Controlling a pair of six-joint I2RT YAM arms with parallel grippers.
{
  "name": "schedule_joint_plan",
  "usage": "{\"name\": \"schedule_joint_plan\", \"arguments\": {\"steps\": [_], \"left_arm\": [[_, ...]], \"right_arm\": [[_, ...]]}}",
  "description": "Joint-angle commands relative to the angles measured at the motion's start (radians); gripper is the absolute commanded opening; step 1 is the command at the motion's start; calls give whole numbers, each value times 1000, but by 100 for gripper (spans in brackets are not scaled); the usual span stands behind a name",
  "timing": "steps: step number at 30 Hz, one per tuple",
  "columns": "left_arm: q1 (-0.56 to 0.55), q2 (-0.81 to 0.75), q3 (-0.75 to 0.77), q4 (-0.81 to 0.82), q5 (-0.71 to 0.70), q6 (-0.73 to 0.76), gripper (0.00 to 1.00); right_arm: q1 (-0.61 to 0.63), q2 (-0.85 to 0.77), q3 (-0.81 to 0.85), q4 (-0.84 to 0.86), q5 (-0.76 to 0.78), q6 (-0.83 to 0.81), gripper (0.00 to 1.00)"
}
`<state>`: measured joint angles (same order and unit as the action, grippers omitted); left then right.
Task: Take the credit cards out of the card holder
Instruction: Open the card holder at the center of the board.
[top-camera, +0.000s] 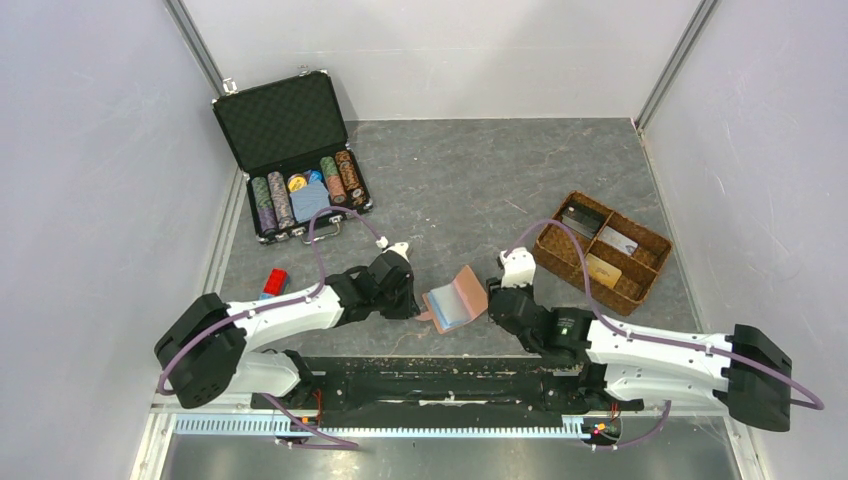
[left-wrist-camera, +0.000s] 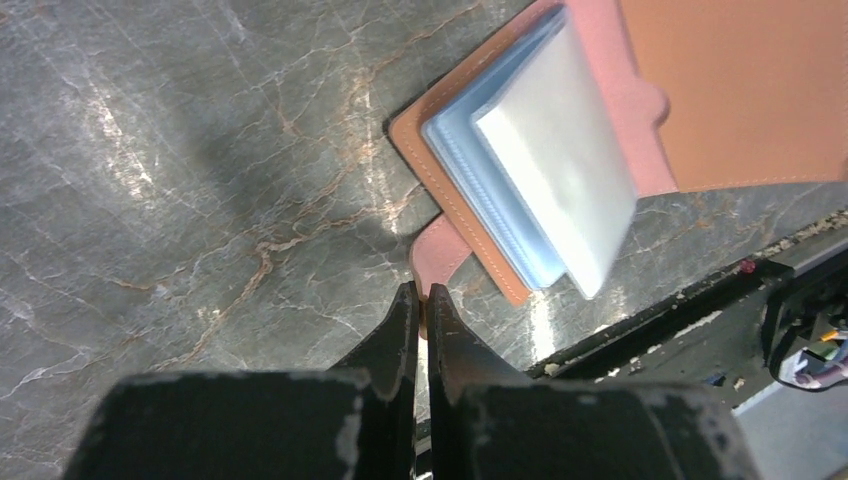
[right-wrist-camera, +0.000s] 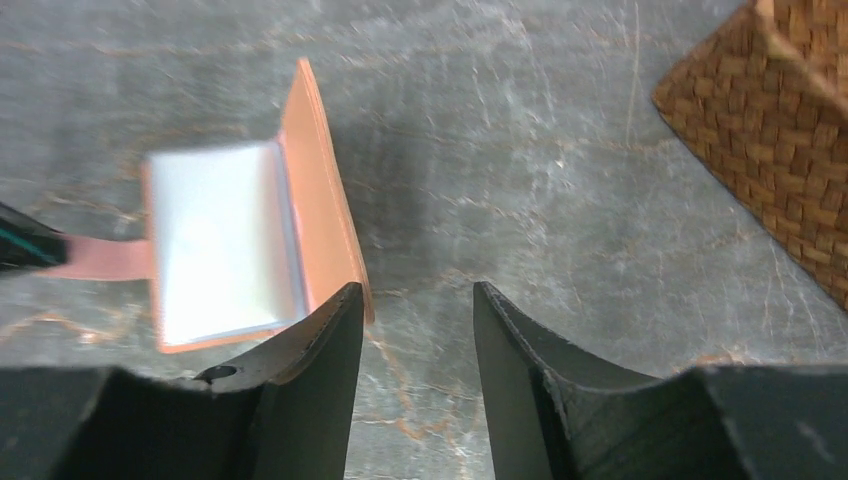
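The tan leather card holder lies open on the grey table between my two arms, one cover tilted up and its pale blue clear sleeves showing. Whether a card sits in the sleeves I cannot tell. My left gripper is shut on the holder's pink snap tab. My right gripper is open and holds nothing, its left finger just beside the raised cover. Three credit cards lie in the woven tray: dark grey, white and tan.
The brown woven divided tray stands to the right and shows at the right wrist view's upper right. An open black chip case with poker chips is at the back left. A red block lies by the left arm.
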<state>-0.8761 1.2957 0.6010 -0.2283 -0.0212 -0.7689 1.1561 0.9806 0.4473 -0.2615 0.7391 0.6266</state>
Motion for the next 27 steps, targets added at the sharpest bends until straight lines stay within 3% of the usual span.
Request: {"name": "schedule_joint_plan", "arguments": {"steps": [1,4,8,14,17,23,27], "left_arm": [[4,-38,27,67,59,7,2],[5,-45,25,93,84,-4,2],[5,-48,18,116,97,-15,2],[5,-41,17,124,100,-22,2],[6,-46,12,121,96,-24,2],[5,-59,5,111,84,-23,2],[5,-65,5,101,74,-18,2]], "right_arm": [[-4,-33,119,-25,-52,-32,46],[-3,-43,163,-8,-115,-49,44],[-1,-49,167,149,-278,-100,41],[17,101,154,364,-482,-64,36],[22,184,133,401,-477,-35,36],[12,246,97,396,-320,-32,36],[10,235,84,384,-284,-62,50]]}}
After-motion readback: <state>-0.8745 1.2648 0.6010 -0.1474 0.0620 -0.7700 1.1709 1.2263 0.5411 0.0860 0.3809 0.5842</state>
